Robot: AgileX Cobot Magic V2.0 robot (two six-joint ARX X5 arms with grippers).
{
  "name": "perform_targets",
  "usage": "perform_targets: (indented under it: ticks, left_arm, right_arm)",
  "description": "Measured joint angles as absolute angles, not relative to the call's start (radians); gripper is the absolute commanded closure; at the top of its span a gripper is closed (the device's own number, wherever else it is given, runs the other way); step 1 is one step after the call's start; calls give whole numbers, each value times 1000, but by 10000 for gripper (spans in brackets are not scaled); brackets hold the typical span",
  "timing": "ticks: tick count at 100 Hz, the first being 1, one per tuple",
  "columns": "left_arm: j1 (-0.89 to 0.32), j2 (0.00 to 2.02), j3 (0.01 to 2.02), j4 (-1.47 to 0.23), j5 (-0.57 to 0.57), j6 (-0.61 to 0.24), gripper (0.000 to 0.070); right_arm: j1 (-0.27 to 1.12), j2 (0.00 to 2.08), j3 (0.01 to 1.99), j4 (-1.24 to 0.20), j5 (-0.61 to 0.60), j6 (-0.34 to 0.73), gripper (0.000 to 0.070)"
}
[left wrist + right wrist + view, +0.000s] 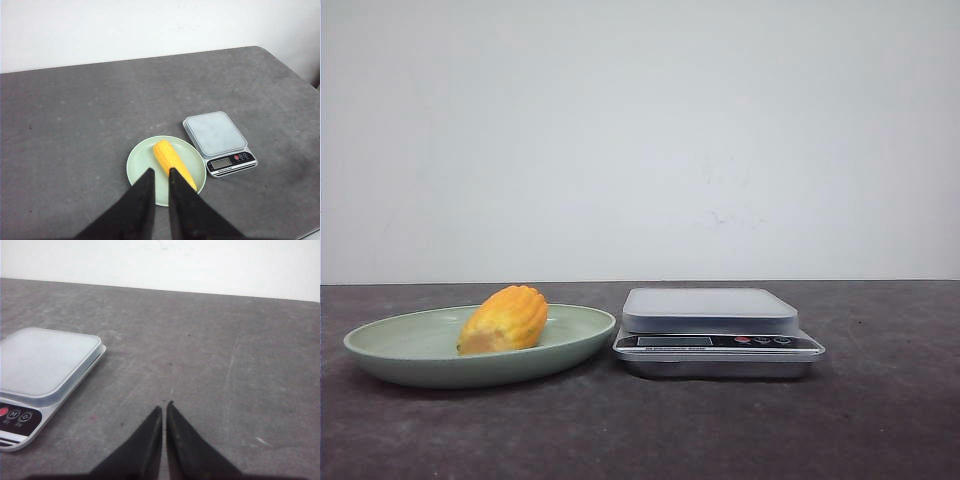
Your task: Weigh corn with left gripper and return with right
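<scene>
The corn (504, 319) is a yellow-orange cob lying in a pale green plate (390, 345) on the left of the table. A digital scale (712, 328) stands just right of the plate, its platform bare. In the left wrist view the corn (171, 159) lies across the plate (141, 162), with the scale (218, 141) beside it. My left gripper (161, 171) hangs high above the plate's near edge, empty, its jaws a narrow gap apart. My right gripper (164, 406) is shut and empty, low over bare table to the right of the scale (42, 365).
The table (880, 400) is dark grey, with a white wall behind it. Neither arm shows in the front view. The table's right edge and rounded corner (280, 60) show in the left wrist view.
</scene>
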State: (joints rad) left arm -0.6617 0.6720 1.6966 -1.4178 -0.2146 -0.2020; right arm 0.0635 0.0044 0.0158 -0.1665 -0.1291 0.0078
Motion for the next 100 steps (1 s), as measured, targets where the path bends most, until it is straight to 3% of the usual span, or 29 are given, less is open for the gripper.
perform_targets:
  ticks: [83, 91, 100]
  left_arm:
    - [-656, 672, 1689, -1415, -215, -197, 700]
    - [-632, 667, 1643, -1325, -206, -175, 700]
    - [-584, 659, 1558, -1151, -130, -95, 700]
  right_arm:
    - [64, 4, 16, -167, -129, 8, 693]
    - [64, 4, 16, -167, -129, 8, 693]
    - [64, 4, 16, -167, -129, 8, 693]
